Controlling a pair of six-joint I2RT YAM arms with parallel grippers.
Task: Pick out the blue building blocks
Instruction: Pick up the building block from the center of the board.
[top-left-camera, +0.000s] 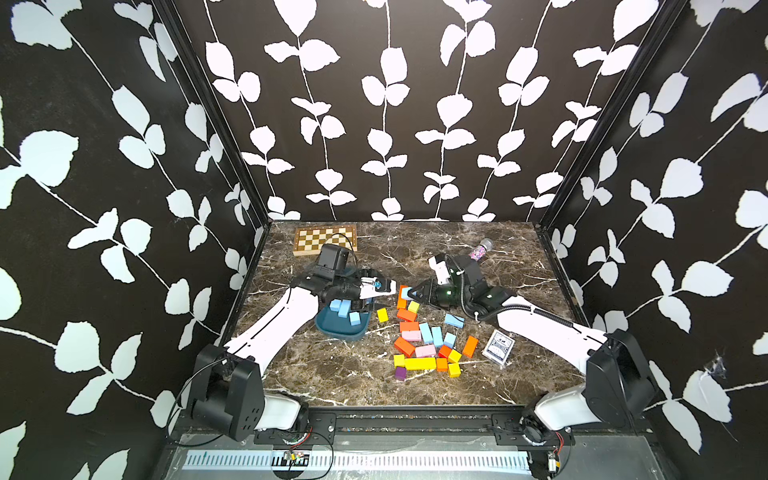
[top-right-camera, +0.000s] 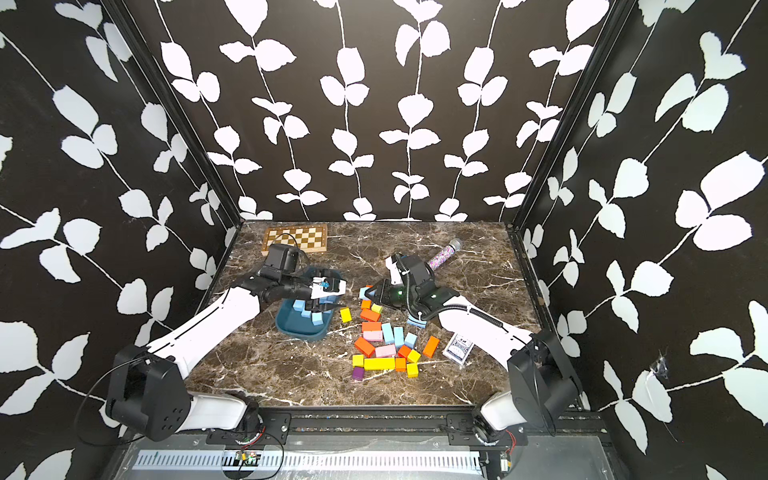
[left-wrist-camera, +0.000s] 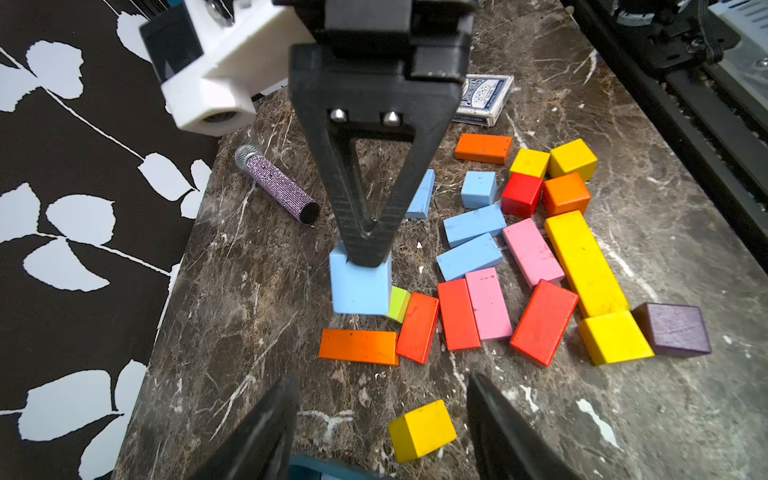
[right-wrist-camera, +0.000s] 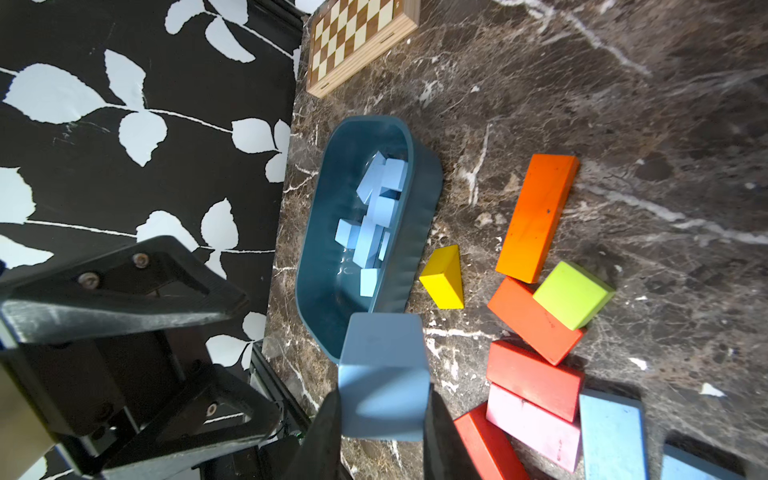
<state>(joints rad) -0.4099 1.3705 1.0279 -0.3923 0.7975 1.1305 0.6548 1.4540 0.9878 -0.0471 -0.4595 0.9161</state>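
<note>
Jaws of the right claw (right-wrist-camera: 382, 419) pinch a blue cube (right-wrist-camera: 384, 365) over the counter (right-wrist-camera: 540, 83); the left claw (left-wrist-camera: 382, 403) gapes empty by the teal tray (right-wrist-camera: 419, 232).

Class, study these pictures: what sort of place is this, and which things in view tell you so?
Probably a robot test booth, not a home. A left arm and right arm are mounted on a rail at a marble-look table, leaf-patterned walls close three sides, and loose blocks lie as props.
</note>
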